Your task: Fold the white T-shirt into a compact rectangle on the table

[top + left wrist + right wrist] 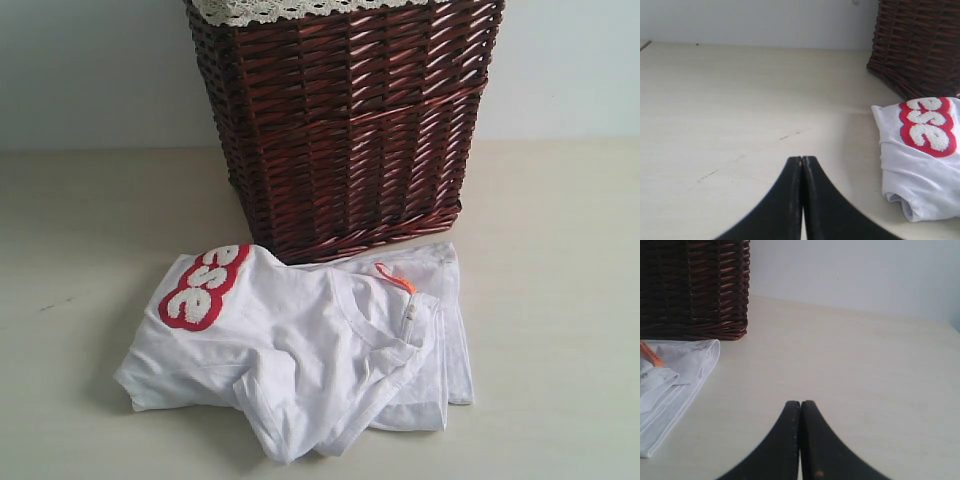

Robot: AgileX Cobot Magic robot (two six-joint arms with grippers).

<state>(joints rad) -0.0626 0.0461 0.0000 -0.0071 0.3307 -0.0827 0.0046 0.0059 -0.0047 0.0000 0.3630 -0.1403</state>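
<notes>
The white T-shirt [300, 350] lies crumpled in a loose heap on the table [80, 250], just in front of the basket. Its red-outlined fuzzy lettering [203, 286] faces up at the heap's left end, and the orange neck tag [396, 279] shows near the right. In the left wrist view the shirt [920, 170] lies off to one side of my left gripper [802, 159], which is shut and empty over bare table. My right gripper [800, 403] is also shut and empty, with the shirt's edge [675, 375] apart from it. Neither gripper shows in the exterior view.
A dark red-brown wicker basket [345, 120] with white lace trim [290, 10] stands at the back centre, touching the shirt's far edge. A pale wall [90, 70] rises behind the table. Bare table surface spreads to both sides of the shirt.
</notes>
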